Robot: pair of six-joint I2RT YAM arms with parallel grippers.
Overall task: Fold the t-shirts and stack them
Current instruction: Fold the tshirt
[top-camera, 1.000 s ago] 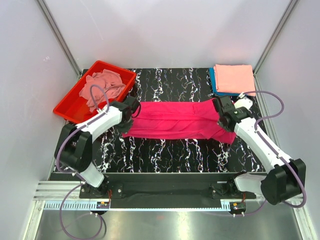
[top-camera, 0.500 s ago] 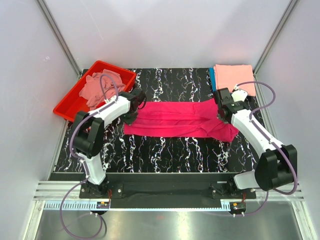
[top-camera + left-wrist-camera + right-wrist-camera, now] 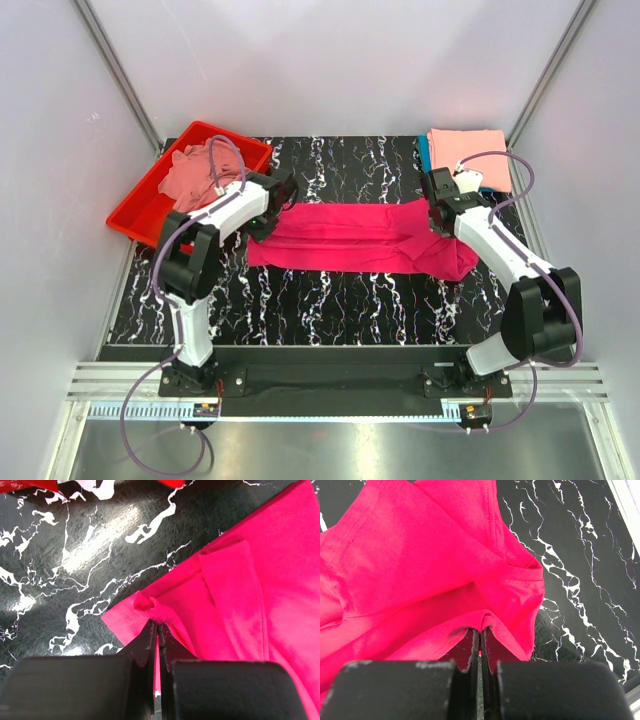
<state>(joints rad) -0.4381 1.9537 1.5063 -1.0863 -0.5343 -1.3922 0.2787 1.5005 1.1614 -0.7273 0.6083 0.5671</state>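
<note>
Where both jaws meet, magenta t-shirt (image 3: 350, 236) edge pinched between.

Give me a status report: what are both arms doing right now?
Left gripper shut on the magenta t-shirt, left end. Right gripper shut on its right end. Shirt lies stretched between them, not yet stacked. Nothing blocking either arm.

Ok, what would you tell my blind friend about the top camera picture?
The left gripper and right gripper pinch the ends of a hot pink t-shirt laid in a long band on the black marbled table. A red tray of crumpled dusty pink t-shirts sits far left; a folded salmon t-shirt lies on a teal t-shirt far right.
</note>
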